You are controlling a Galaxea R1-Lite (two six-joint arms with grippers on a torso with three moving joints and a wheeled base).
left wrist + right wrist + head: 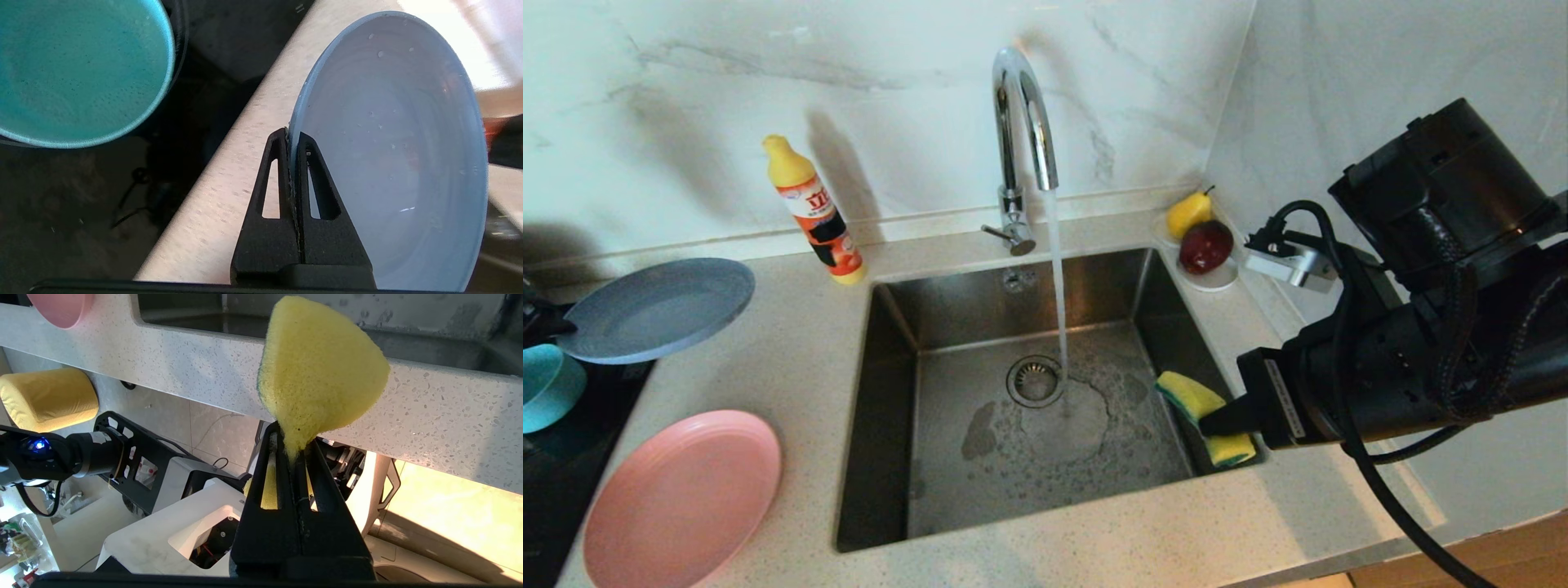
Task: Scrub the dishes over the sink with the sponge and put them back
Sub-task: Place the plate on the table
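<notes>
My left gripper point(291, 136) is shut on the rim of the blue plate point(392, 155), which it holds over the counter's far left point(658, 309). The teal bowl point(547, 388) sits beside it on the black hob; the left wrist view shows this bowl point(77, 69) too. The pink plate point(682, 498) lies on the counter's front left corner. My right gripper point(1225, 420) is shut on the bent yellow-and-green sponge point(1201, 412) at the right edge of the sink point(886, 408). In the right wrist view the sponge point(322, 371) bulges out of the jaws.
Water runs from the chrome tap point(1021, 122) onto the basin floor beside the drain point(1035, 380). An orange detergent bottle point(815, 212) stands behind the sink's left corner. A pear point(1188, 212) and a red apple point(1205, 245) rest on a white saucer point(1217, 282) at the back right.
</notes>
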